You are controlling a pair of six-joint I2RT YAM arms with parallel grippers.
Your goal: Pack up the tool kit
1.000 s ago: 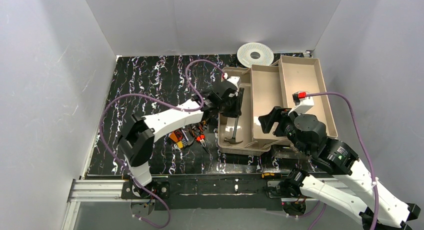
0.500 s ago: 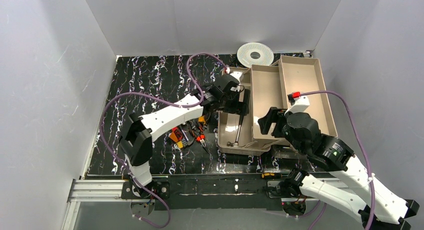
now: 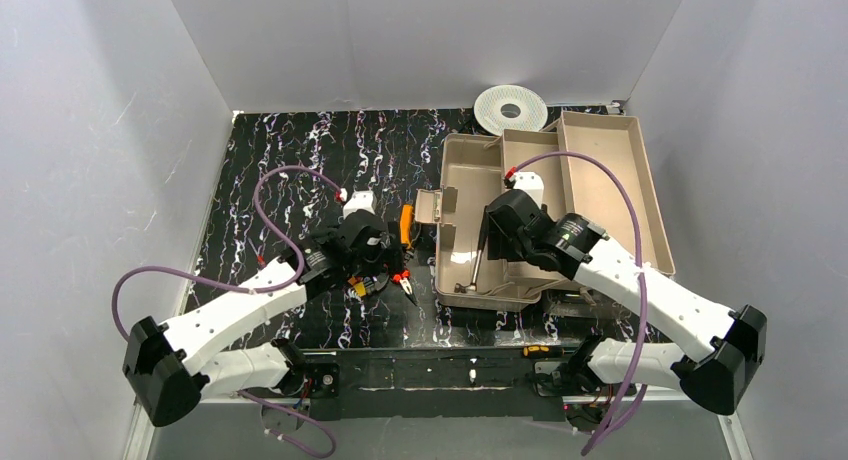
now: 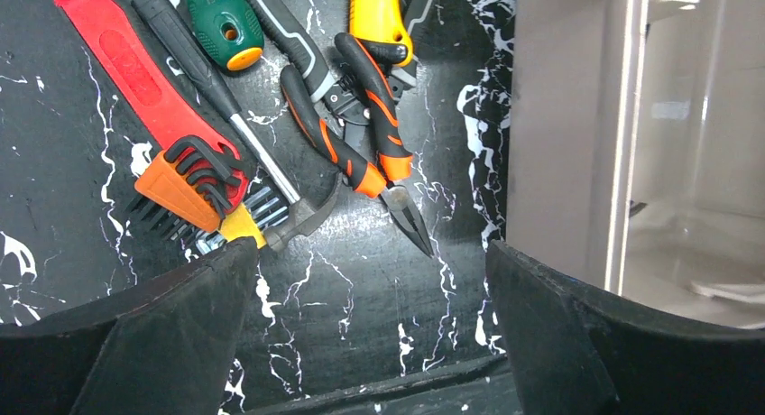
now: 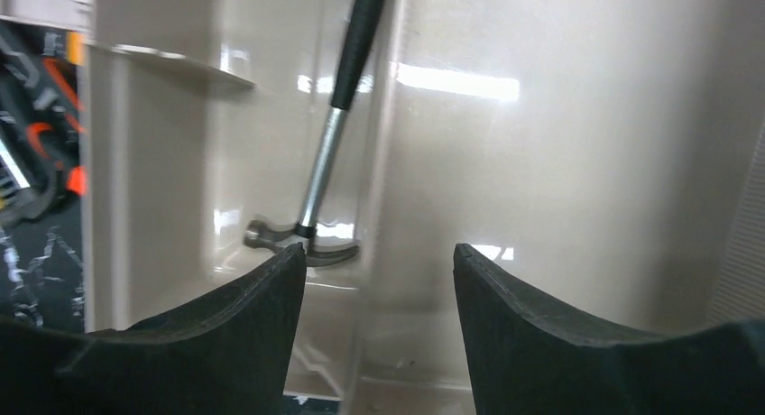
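Note:
The toolbox (image 3: 441, 265) stands open at the right, with its beige tray (image 3: 535, 175) lying in it. The hammer (image 3: 478, 260) lies free in the box's left compartment, its head (image 5: 302, 239) toward the near wall. On the mat left of the box lies a tool pile: red-and-black pliers (image 4: 361, 140), a green screwdriver (image 4: 221, 23), a red handle (image 4: 126, 72) and an orange hex-key set (image 4: 180, 185). My left gripper (image 4: 370, 253) hovers open over the mat just near of the pile, holding nothing. My right gripper (image 5: 379, 253) is open above the box, its jaws either side of the tray's left wall (image 5: 383, 144).
A round white spool (image 3: 510, 107) lies behind the box at the back wall. A yellow-handled tool (image 4: 379, 18) lies against the box's left side, beside a small hinged flap (image 3: 428, 208). White walls enclose the black marbled mat (image 3: 290, 160).
My left gripper opened, left the hammer in the box and drew back left and nearer, over the tool pile. My right gripper swung left over the box, its jaws slightly narrower.

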